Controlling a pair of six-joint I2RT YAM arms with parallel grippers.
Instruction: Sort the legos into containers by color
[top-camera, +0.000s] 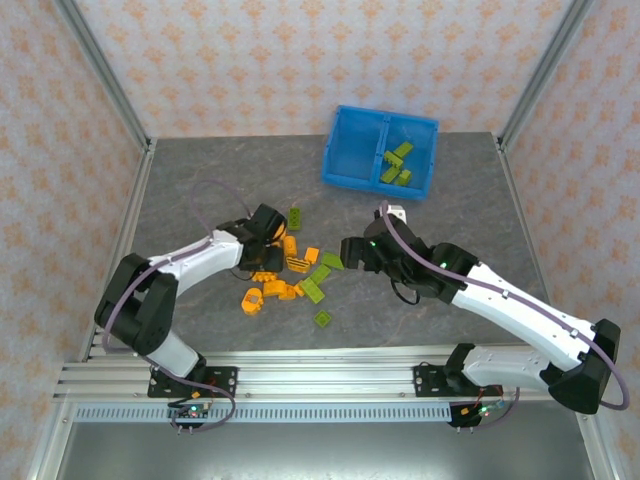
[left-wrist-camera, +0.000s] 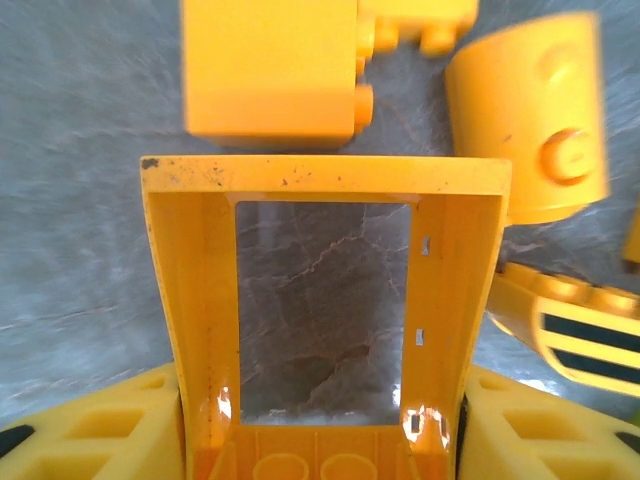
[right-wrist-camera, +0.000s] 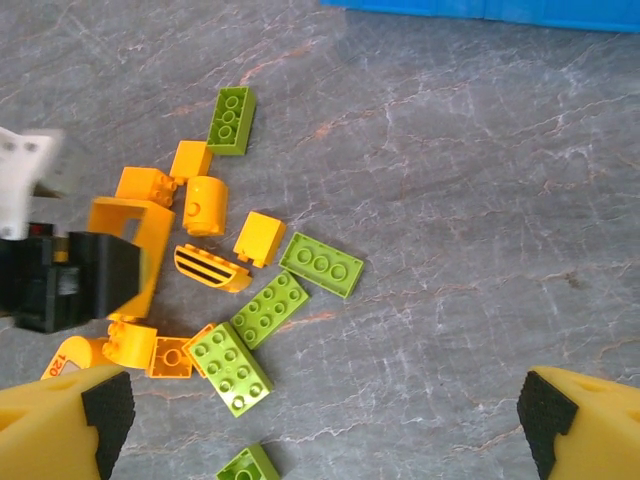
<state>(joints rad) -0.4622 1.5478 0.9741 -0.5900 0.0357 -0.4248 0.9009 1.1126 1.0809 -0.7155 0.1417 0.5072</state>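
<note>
**Left gripper (left-wrist-camera: 320, 415) pinches an orange frame (left-wrist-camera: 190, 300); right gripper (right-wrist-camera: 320, 425) is spread**

The two yellow fingers (left-wrist-camera: 90, 430) of the left gripper are pressed on both sides of the window-shaped frame; the grey table (left-wrist-camera: 70, 200) shows through its opening. Just ahead of the frame is an orange brick (left-wrist-camera: 270, 65); ahead and to the right is a round orange piece (left-wrist-camera: 530, 110); right of the fingers lies a striped curved piece (left-wrist-camera: 580, 330). The right gripper hangs above the table with its jaws wide apart. Ahead of it and to its left lie three green plates (right-wrist-camera: 322, 264), close together, beside the orange legos (right-wrist-camera: 205, 205). Far ahead of it stands the blue bin (top-camera: 345, 150); green legos (top-camera: 398, 165) lie in its right compartment.
</note>
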